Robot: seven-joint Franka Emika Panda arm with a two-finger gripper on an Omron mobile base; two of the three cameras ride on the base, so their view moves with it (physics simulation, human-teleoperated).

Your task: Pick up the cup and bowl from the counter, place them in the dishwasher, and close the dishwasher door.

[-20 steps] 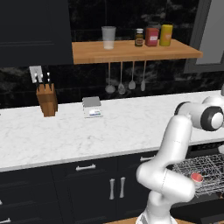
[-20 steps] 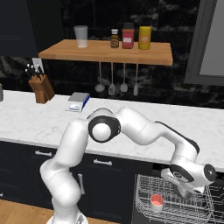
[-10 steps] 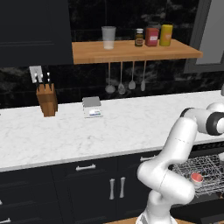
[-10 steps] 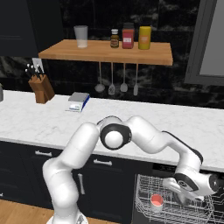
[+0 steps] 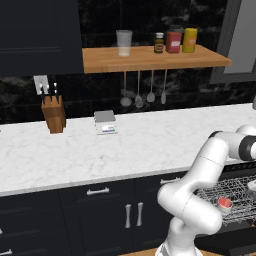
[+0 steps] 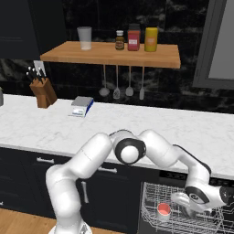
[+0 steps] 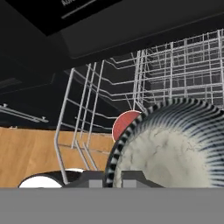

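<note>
You had the gripper [image 6: 185,206] just above the dishwasher [image 6: 183,175] rack [image 7: 183,65]. The bowl [image 7: 175,148], striped rim, pale inside, sat right at the jaws, tilted; can't tell whether they clamped it or stood apart. The cup [image 6: 163,210] lay in the rack just beyond the bowl, red showing past its rim. The counter [image 5: 150,145] ran above.
</note>
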